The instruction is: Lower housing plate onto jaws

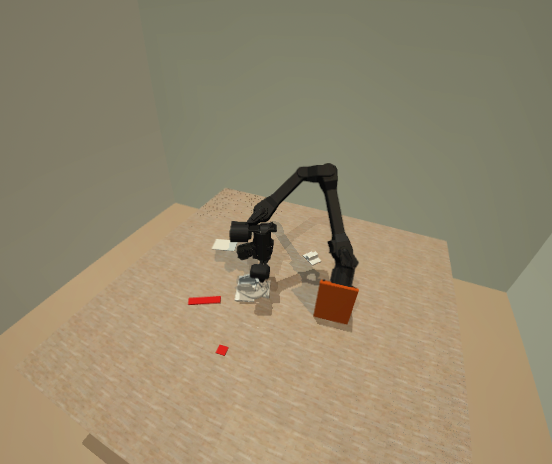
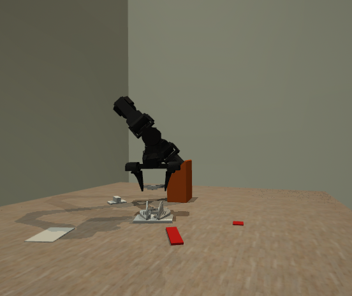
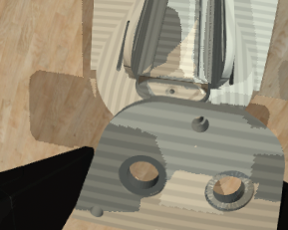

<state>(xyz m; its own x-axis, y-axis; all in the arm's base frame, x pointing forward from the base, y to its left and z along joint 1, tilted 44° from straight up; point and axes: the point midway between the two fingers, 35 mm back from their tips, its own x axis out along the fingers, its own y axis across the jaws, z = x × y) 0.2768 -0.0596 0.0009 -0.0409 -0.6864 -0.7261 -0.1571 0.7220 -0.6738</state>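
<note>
The grey housing plate [image 2: 152, 187] [image 3: 189, 148], with two round collared holes, is held roughly level in the air. My gripper [image 2: 154, 190] is shut on its side edges, one finger at each side. Below it, the white base [image 2: 152, 220] [image 1: 240, 299] [image 3: 106, 29] rests on the table. The two jaws stand on the base: one jaw [image 2: 146, 208] and the other jaw [image 2: 161, 210] rise side by side. In the wrist view the jaws lie beyond the plate's far edge. The plate does not touch them. The stub tops cannot be made out clearly.
A red bar [image 1: 204, 300] [image 2: 174, 236] and a small red square [image 1: 222, 350] [image 2: 238, 223] lie on the table. A white flat sheet [image 1: 223, 245] [image 2: 50, 235] and a small white block piece [image 1: 312, 258] [image 2: 117, 199] lie apart. An orange block [image 1: 336, 302] [image 2: 179, 188] stands by the arm's foot.
</note>
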